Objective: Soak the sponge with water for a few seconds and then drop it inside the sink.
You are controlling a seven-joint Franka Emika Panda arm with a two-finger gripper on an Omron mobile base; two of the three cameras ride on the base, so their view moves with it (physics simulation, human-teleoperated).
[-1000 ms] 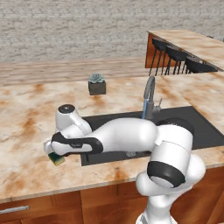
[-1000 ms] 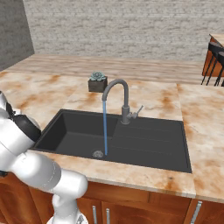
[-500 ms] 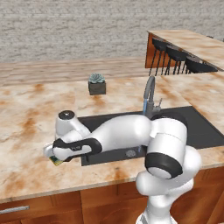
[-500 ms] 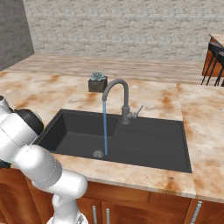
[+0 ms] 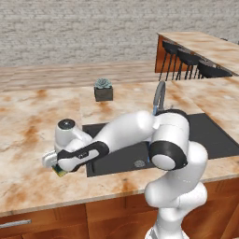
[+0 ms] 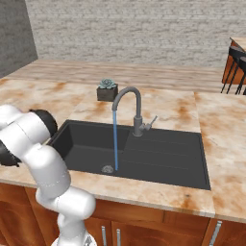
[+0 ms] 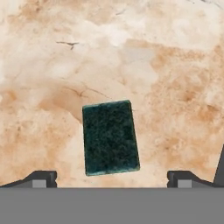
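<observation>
The marble-patterned counter [image 6: 211, 125] carries 2 loose things. The sponge [image 7: 110, 137] lies flat on it, dark green side up, left of the black sink [image 6: 163, 161] recessed into the counter. A dark square pot with a succulent [image 6: 106, 90] stands behind the sink, near the faucet [image 6: 137, 113].

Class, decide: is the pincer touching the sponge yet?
Apart. In the hand view, the sponge lies between the open pincer's fingertips, with bare counter on both sides.

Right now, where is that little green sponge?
The sponge lies flat on the marble countertop left of the sink, directly beneath the open gripper, well away from the running water.
</observation>
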